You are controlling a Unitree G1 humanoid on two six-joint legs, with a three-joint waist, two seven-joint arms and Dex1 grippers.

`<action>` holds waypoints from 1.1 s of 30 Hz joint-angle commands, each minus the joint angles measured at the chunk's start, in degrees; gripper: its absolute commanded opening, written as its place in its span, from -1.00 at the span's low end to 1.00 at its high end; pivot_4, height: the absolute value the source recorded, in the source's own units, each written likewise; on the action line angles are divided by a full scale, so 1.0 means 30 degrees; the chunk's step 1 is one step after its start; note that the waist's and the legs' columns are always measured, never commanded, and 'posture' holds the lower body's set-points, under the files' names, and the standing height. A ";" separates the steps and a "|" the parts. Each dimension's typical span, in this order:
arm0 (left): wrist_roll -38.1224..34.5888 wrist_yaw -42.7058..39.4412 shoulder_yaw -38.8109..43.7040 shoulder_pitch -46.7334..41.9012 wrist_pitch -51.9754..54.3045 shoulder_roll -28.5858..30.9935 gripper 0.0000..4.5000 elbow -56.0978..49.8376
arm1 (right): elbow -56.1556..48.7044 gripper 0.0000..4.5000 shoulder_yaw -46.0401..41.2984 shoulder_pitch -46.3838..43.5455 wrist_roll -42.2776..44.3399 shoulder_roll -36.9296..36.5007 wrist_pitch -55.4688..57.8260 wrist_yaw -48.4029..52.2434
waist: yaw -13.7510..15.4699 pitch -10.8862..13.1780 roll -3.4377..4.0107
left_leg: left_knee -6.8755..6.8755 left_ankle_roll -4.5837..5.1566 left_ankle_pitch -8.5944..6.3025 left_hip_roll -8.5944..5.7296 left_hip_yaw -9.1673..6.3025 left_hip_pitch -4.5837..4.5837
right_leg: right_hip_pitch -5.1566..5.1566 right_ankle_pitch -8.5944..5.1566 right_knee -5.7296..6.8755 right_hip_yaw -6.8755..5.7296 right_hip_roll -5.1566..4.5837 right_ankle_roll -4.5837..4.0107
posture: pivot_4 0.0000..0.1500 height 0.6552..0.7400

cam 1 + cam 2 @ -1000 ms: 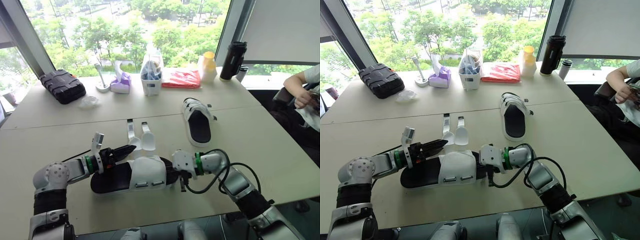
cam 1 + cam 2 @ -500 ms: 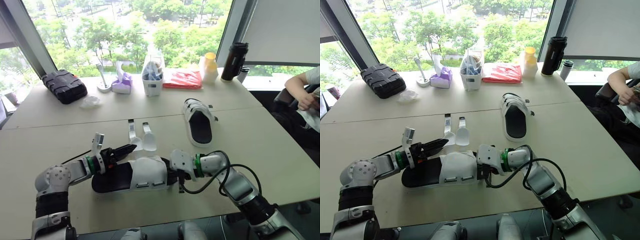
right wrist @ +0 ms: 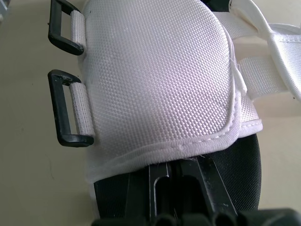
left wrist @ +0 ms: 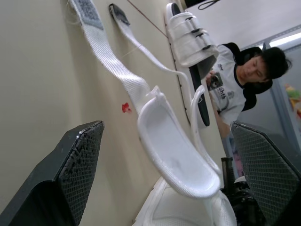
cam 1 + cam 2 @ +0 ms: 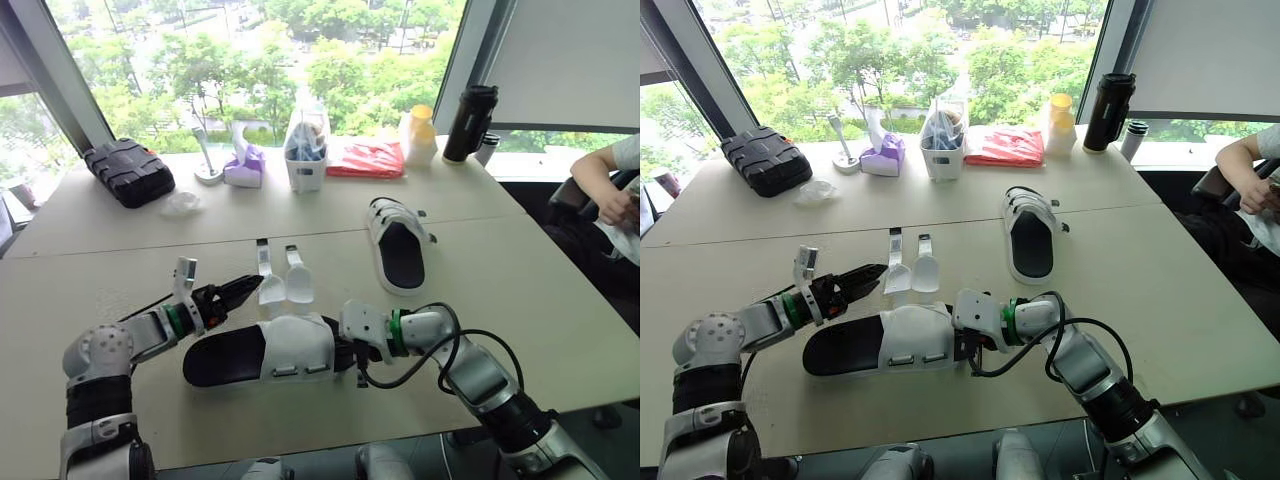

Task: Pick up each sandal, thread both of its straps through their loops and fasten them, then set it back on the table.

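A: What lies nearest?

B: The near sandal [image 5: 262,350], set crosswise at the front of the table [image 5: 120,270]; black sole, white upper; the right gripper [image 5: 348,354] is at its toe end, fingers drawn narrow over the sole, tips at the edge of the upper.

A: And the other tool?

B: The left gripper [image 5: 245,288] hangs just beyond the sandal's heel half, apart from it; its fingers [image 4: 70,179] stand wide with nothing between them, tips pointed at the straps.

A: Where are the straps?

B: Two straps [image 5: 264,262] lie flat on the table just behind the near sandal, side by side, running away from it; each widens into a white cupped flap where it joins the upper; the loops [image 3: 66,113], two black rectangles on the upper's near side, stand empty.

A: Farther back?

B: The far sandal [image 5: 395,245] rests sole-down right of centre, well apart from the first, toe pointing away, its white bands closed over the top.

A: And by the window?

B: A row of things; a black case [image 5: 125,172] at the left, a crumpled bit of plastic [image 5: 180,203] near it, a purple tissue box [image 5: 242,165], a white tub [image 5: 304,150] stuffed with items, a red packet [image 5: 365,158], a yellow-capped bottle [image 5: 417,133], a black flask [image 5: 467,122]; a person's arm [image 5: 610,185] shows at the right edge.
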 commanded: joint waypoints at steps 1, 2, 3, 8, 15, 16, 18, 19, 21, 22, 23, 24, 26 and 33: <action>-0.0423 0.0234 0.0234 -0.1122 0.0369 -0.0441 1.00 0.1287 | 0.0929 -0.97 0.1605 0.0763 -0.0489 -0.0249 0.0296 0.0512 | -0.0001 0.0000 -0.0001 | -0.0005 0.0000 0.0000 -0.0001 0.0001 0.0001 | 0.0001 0.0000 -0.0001 0.0000 0.0000 0.0000 | 1.00 1.00; -0.0259 0.0308 0.0117 -0.1470 0.0269 -0.0622 1.00 0.1786 | 0.0986 -0.97 0.1591 0.0715 -0.0491 -0.0255 0.0246 0.0532 | -0.0015 0.0000 -0.0002 | -0.0007 -0.0001 0.0001 -0.0002 -0.0001 0.0001 | 0.0000 0.0000 -0.0003 -0.0001 0.0000 0.0000 | 1.00 1.00; -0.0143 0.0360 0.0054 -0.1701 0.0190 -0.0736 1.00 0.2135 | 0.1027 -0.97 0.1585 0.0691 -0.0493 -0.0258 0.0208 0.0539 | -0.0029 0.0001 -0.0003 | -0.0008 -0.0001 0.0001 -0.0002 0.0000 -0.0001 | -0.0002 0.0000 -0.0008 -0.0001 0.0001 0.0000 | 1.00 1.00; 0.0831 0.0990 0.0104 -0.3042 -0.1234 -0.1343 1.00 0.4940 | 0.1188 -0.97 0.1546 0.0554 -0.0510 -0.0310 0.0022 0.0546 | -0.0081 0.0001 -0.0006 | -0.0021 -0.0009 0.0005 -0.0004 -0.0003 -0.0005 | -0.0008 0.0001 -0.0019 -0.0007 0.0002 0.0001 | 1.00 1.00; 0.1966 0.0938 0.0347 -0.4698 -0.3815 -0.1816 1.00 0.8534 | 0.1496 -0.97 0.1567 0.0461 -0.0599 -0.0305 -0.0309 0.0403 | 0.0001 -0.0024 -0.0022 | -0.0027 -0.0048 0.0028 -0.0004 -0.0005 0.0017 | 0.0017 0.0003 -0.0020 -0.0011 0.0002 0.0003 | 1.00 1.00; 0.2059 0.0802 0.0310 -0.4822 -0.3950 -0.1785 1.00 0.8783 | 0.1503 -0.97 0.1571 0.0458 -0.0594 -0.0298 -0.0308 0.0392 | -0.0003 -0.0026 -0.0019 | -0.0028 -0.0051 0.0030 -0.0004 -0.0005 0.0024 | 0.0022 0.0002 -0.0020 -0.0010 0.0002 0.0004 | 1.00 1.00; 0.2265 0.0800 0.0402 -0.5223 -0.4562 -0.1804 0.88 0.9471 | 0.1494 -0.99 0.1592 0.0464 -0.0583 -0.0303 -0.0307 0.0401 | 0.0006 -0.0027 -0.0018 | -0.0030 -0.0052 0.0030 -0.0004 -0.0007 0.0035 | 0.0037 0.0001 -0.0020 -0.0013 0.0002 0.0007 | 1.00 1.00; 0.2334 0.0847 0.0494 -0.5419 -0.4856 -0.1827 0.77 0.9798 | 0.1494 -1.00 0.1603 0.0469 -0.0581 -0.0303 -0.0311 0.0404 | -0.0011 -0.0029 -0.0021 | -0.0030 -0.0052 0.0030 -0.0004 -0.0008 0.0043 | 0.0046 0.0000 -0.0020 -0.0015 0.0003 0.0007 | 1.00 1.00; 0.2580 0.0777 0.0566 -0.5825 -0.5536 -0.1833 0.46 1.0573 | 0.1488 -1.00 0.1661 0.0475 -0.0612 -0.0316 -0.0350 0.0422 | -0.0031 -0.0028 -0.0022 | -0.0031 -0.0052 0.0030 -0.0004 -0.0008 0.0047 | 0.0050 0.0000 -0.0021 -0.0014 0.0003 0.0008 | 1.00 1.00; 0.2616 0.0745 0.0645 -0.5956 -0.5762 -0.1842 0.26 1.0888 | 0.1490 -1.00 0.1667 0.0474 -0.0612 -0.0314 -0.0361 0.0420 | -0.0041 -0.0028 -0.0022 | -0.0033 -0.0053 0.0031 -0.0004 -0.0011 0.0046 | 0.0048 0.0000 -0.0021 -0.0017 0.0004 0.0008 | 1.00 1.00; 0.2670 0.0698 0.0692 -0.6080 -0.5988 -0.1861 0.05 1.1184 | 0.1504 -1.00 0.1675 0.0472 -0.0614 -0.0321 -0.0380 0.0425 | -0.0060 -0.0028 -0.0022 | -0.0036 -0.0053 0.0031 -0.0004 -0.0012 0.0045 | 0.0045 -0.0001 -0.0023 -0.0018 0.0006 0.0008 | 1.00 1.00; 0.2708 0.0645 0.0714 -0.6168 -0.6137 -0.1865 -0.16 1.1404 | 0.1516 -1.00 0.1676 0.0470 -0.0611 -0.0326 -0.0393 0.0426 | -0.0075 -0.0028 -0.0022 | -0.0042 -0.0054 0.0031 -0.0004 -0.0013 0.0044 | 0.0042 0.0000 -0.0024 -0.0018 0.0005 0.0008 | 1.00 1.00; 0.2779 0.0528 0.0755 -0.6342 -0.6470 -0.2010 -0.59 1.1740 | 0.1536 -1.00 0.1685 0.0456 -0.0611 -0.0331 -0.0416 0.0432 | -0.0042 -0.0032 -0.0020 | -0.0044 -0.0056 0.0032 -0.0003 -0.0014 0.0042 | 0.0038 0.0000 -0.0023 -0.0018 0.0005 0.0007 | 1.00 1.00; 0.2915 -0.3041 -0.0773 -0.5460 -0.6897 -0.2009 -0.98 0.8227 | 0.1576 -1.00 0.1798 0.0405 -0.0640 -0.0393 -0.0560 0.0568 | -0.0103 -0.0049 -0.0001 | -0.0054 -0.0061 0.0035 -0.0002 -0.0017 0.0059 | 0.0061 -0.0009 -0.0025 -0.0023 0.0005 0.0022 | 1.00 1.00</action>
